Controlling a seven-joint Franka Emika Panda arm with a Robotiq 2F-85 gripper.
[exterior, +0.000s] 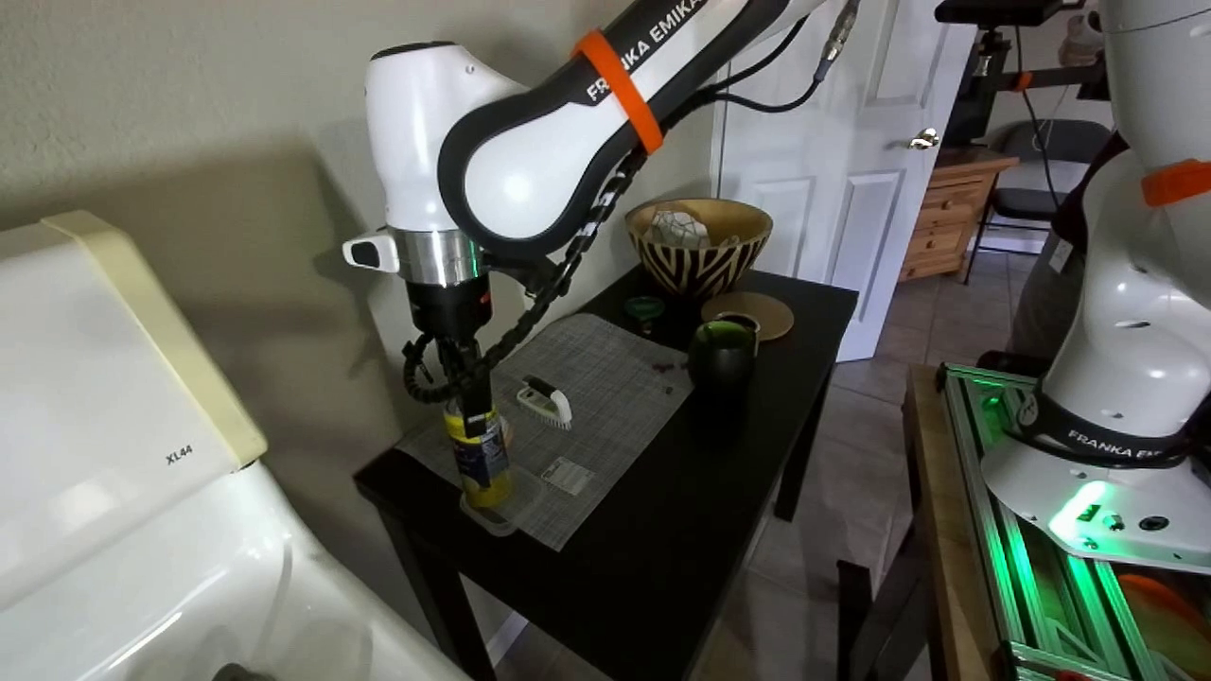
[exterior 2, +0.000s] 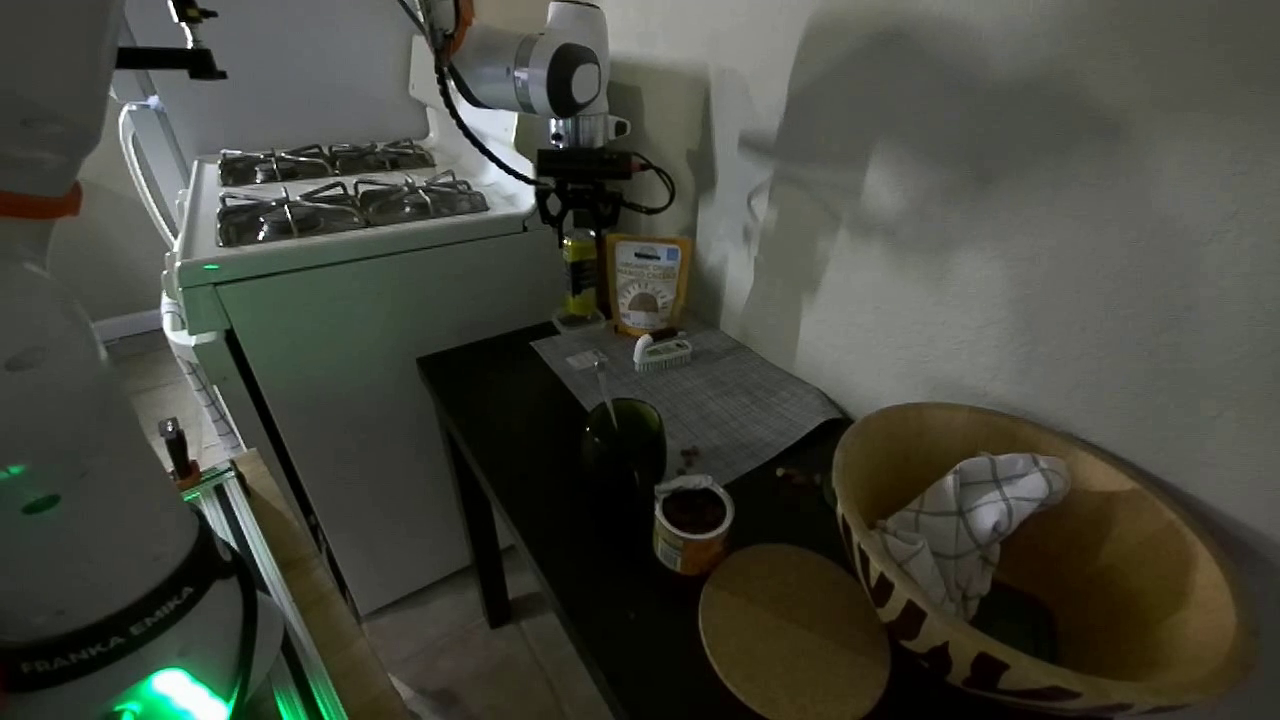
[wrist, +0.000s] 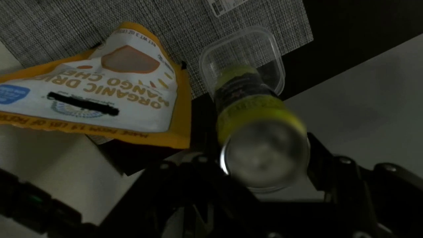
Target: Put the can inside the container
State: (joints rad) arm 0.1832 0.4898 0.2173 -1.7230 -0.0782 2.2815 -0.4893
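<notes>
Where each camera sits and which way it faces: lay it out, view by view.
In an exterior view: high, near the stove, facing along the table toward the door; arm and base show.
In an exterior view: near the striped bowl, facing the stove; arm and base show.
Wrist view: on the arm, looking down at the can and container; gripper shows.
Both exterior views share table, striped bowl, arm, base.

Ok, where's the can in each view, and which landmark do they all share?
In an exterior view: can left of centre, in the lower half.
In an exterior view: can slightly left of centre, in the upper half.
In the wrist view: can right of centre, around mid-height.
Shared landmark: the clear tray, at the can's lower end in all three.
</notes>
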